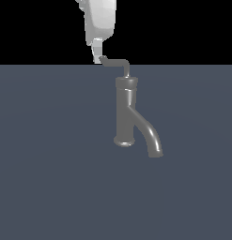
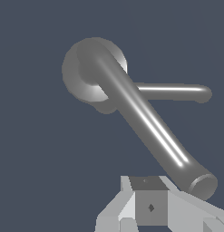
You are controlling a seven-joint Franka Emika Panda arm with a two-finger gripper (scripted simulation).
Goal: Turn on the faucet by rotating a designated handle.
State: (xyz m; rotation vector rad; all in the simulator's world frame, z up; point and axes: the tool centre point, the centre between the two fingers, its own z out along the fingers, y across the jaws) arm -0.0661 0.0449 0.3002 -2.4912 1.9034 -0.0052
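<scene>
Gripper (image 1: 97, 57) at handle (image 1: 116, 63) tip atop faucet (image 1: 125, 112); can't tell if fingers apart or together

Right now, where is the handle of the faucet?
In the exterior view, the handle rises from the faucet's capped top and extends toward that view's left, its tip at the gripper.

Faucet (image 1: 125, 112): dull grey metal, upright on flat grey-blue surface. Tall cyl. column w/ flared base ring, capped top. Thick spout branches off mid-column, curves down toward ext. view's right, open end near surface.

Handle (image 1: 118, 63): thin grey rod, L-bent. Short vertical leg rises from cap; long leg runs approx. horizontal toward ext. view's left, small upturned tip at far end. Much slimmer than column.

Wrist view, from above: handle (image 2: 172, 92) and spout point in diff. directions from column.
</scene>
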